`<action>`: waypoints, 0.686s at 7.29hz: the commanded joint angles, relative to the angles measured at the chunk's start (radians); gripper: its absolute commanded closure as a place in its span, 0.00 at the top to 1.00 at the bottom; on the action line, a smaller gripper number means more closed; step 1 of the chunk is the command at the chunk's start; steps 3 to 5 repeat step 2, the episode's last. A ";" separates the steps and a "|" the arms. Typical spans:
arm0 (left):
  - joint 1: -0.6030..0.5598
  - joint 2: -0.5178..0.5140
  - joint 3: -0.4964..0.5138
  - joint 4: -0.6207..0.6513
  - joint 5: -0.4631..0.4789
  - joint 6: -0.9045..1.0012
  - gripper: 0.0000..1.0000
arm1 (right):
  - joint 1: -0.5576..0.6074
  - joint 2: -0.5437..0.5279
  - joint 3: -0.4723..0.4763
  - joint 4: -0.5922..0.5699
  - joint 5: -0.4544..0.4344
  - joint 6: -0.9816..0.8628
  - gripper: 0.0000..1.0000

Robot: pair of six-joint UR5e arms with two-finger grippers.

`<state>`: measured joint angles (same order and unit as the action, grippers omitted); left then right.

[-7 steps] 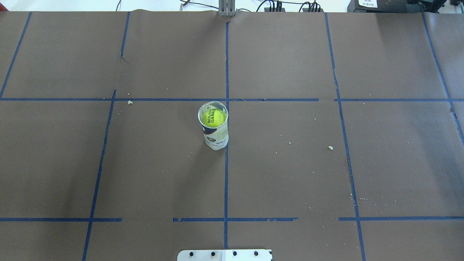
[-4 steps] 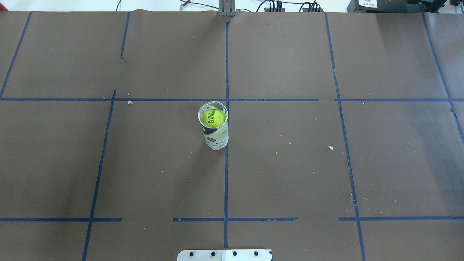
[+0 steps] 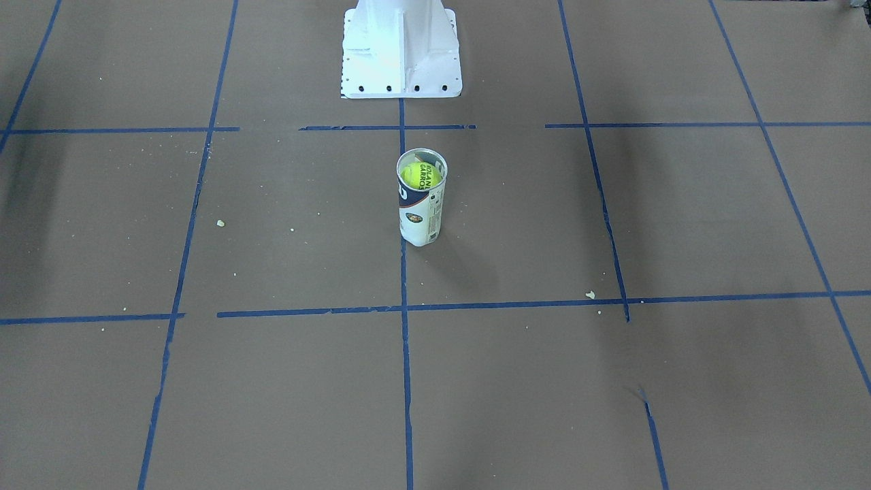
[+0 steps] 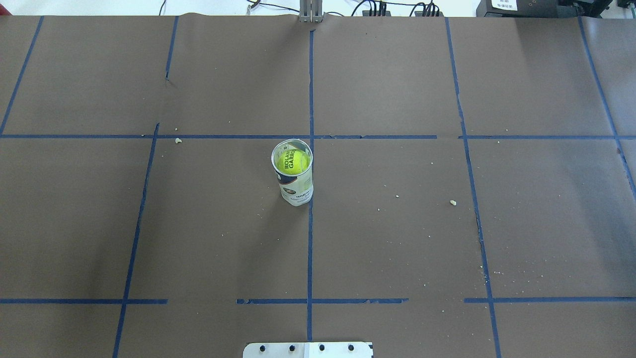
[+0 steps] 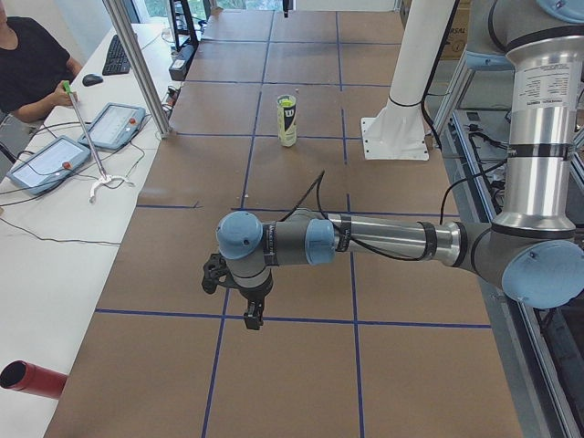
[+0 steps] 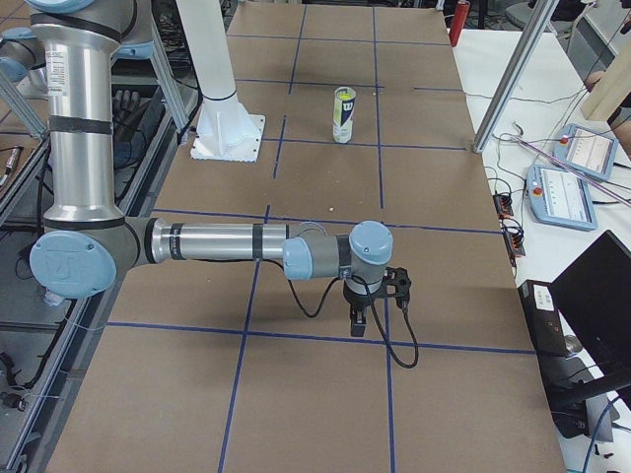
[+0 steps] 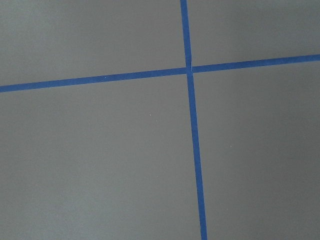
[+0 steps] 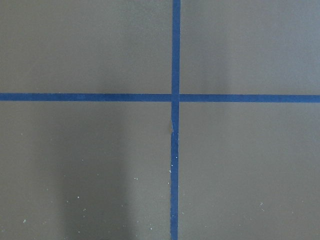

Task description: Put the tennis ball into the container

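Note:
The tennis ball [image 4: 293, 162] sits inside the container [image 4: 296, 190], near its open top, lettering up. The tube stands upright at the table's middle, beside the centre tape line; the front-facing view shows the ball [image 3: 420, 175] in the tube [image 3: 422, 216] too. Neither gripper shows in the overhead or front-facing views. The left gripper [image 5: 251, 315] hangs low over the table far from the tube [image 5: 287, 128], and the right gripper [image 6: 358, 323] does likewise at the other end, away from the tube [image 6: 343, 120]. I cannot tell whether either is open or shut. Both wrist views show only brown paper and blue tape.
A white post on a base [image 3: 401, 47] plate stands behind the tube. Small crumbs [image 4: 452, 202] dot the brown paper. Control tablets [image 5: 114, 123], a metal post [image 5: 137, 64] and a seated operator [image 5: 32, 64] line the far side; a red cylinder [image 5: 32, 379] lies at that side's corner.

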<state>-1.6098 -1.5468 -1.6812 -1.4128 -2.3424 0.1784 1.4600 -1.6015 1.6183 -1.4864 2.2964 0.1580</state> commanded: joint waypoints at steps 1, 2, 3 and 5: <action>-0.004 -0.001 -0.003 0.000 0.000 0.000 1.00 | 0.000 0.000 0.000 0.000 0.000 0.000 1.00; -0.004 -0.002 -0.002 0.000 0.000 0.001 1.00 | 0.000 0.000 0.000 0.000 0.000 0.000 1.00; -0.004 -0.002 -0.002 0.000 0.000 0.001 1.00 | 0.000 0.000 0.000 0.000 0.000 0.000 1.00; -0.004 -0.002 -0.002 0.000 0.000 0.001 1.00 | 0.000 0.000 0.000 0.000 0.000 0.000 1.00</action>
